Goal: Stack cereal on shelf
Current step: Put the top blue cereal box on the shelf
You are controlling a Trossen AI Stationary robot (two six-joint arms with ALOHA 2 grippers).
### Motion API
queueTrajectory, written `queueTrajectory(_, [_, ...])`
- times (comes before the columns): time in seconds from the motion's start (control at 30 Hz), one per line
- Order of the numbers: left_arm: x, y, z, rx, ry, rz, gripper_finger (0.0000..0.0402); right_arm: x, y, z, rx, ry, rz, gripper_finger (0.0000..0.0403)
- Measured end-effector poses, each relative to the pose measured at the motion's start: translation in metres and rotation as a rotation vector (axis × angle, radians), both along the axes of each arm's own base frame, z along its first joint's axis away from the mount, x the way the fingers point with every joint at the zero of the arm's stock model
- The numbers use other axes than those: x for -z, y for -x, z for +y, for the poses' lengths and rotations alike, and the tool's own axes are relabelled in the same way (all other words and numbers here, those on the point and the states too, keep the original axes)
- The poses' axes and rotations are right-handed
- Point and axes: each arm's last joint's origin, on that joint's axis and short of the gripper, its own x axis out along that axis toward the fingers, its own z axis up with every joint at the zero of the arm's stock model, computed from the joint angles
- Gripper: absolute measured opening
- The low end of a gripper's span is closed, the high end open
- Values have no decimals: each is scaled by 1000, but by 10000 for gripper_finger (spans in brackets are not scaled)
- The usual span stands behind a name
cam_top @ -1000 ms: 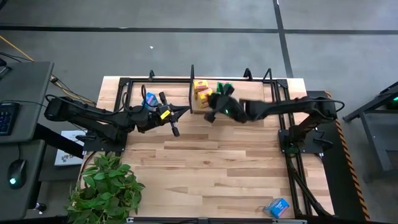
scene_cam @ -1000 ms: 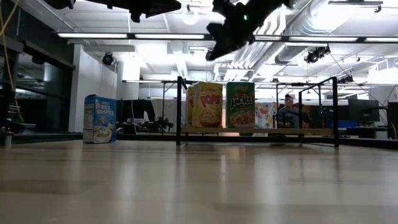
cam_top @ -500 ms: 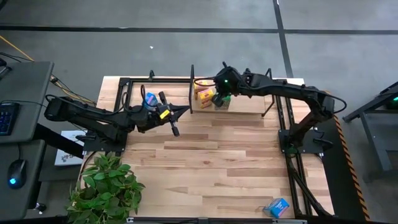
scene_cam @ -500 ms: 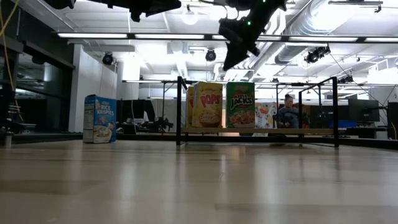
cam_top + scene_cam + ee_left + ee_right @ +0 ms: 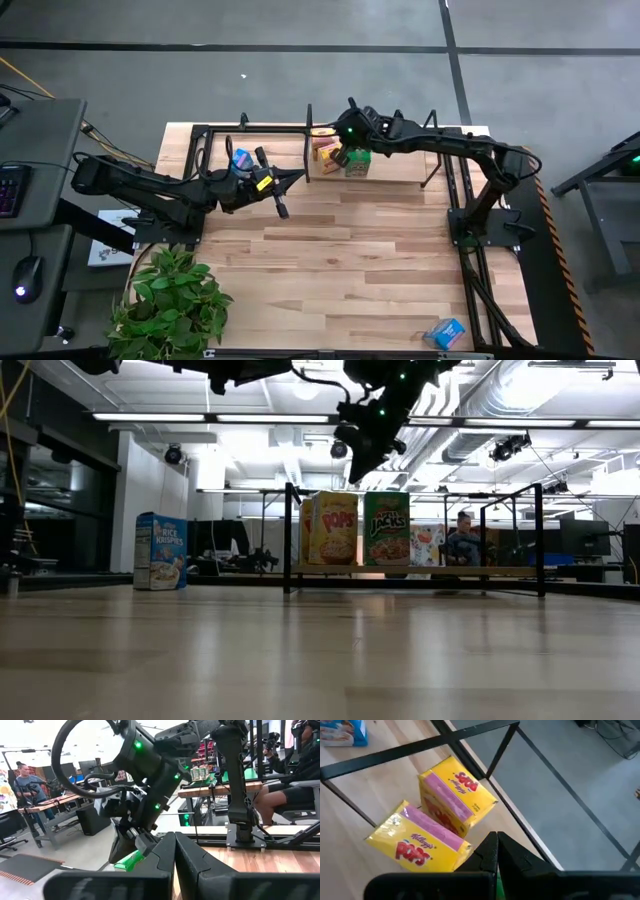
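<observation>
You had the right gripper (image 5: 345, 140) up over the shelf (image 5: 400, 128) at the far edge of the table (image 5: 330, 250), fingers pressed together w/ nothing pinched, just above the boxes there. On the shelf board sat 2 yellow-orange boxes (image 5: 457, 802) side by side and 1 green box (image 5: 386, 528) right beside them; low view showed at least 1 yellow and the green standing upright. So approx 3 of 6 looked placed. Left to do, by my read: 1 blue box (image 5: 160, 551) standing on the table beside the shelf's left end, another blue box (image 5: 446, 333) way off at the near right corner, and a 2nd green box I couldn't find in any view. Your left gripper (image 5: 283, 211) hung over the table's left-centre, near that 1st blue box, fingers also shut tight & empty. Plant (image 5: 170, 300) sat at the near left corner, clear of the work.
</observation>
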Motion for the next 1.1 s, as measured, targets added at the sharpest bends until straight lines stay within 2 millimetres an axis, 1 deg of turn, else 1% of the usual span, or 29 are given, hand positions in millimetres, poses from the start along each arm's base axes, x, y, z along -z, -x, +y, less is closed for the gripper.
queueTrajectory(0.07, [0,0,0,0,0,0,0,1,0,-2,11,-21,-6,0])
queueTrajectory(0.23, [0,0,0,0,0,0,0,20,-7,-5,2,-66,43,0])
queueTrajectory(0.33, [0,0,0,0,1,0,0,26,-9,-6,10,-63,64,0])
queueTrajectory(0.53, [0,0,0,0,0,0,0,27,-9,-5,13,-61,77,0])
queueTrajectory(0.7, [0,0,0,0,0,1,0,29,-10,2,-7,-103,85,0])
queueTrajectory(0.93, [0,0,0,1,0,1,0,29,-14,13,-35,-105,85,0])
queueTrajectory(1.1, [0,0,0,1,0,1,0,29,-15,16,-39,-99,87,0])
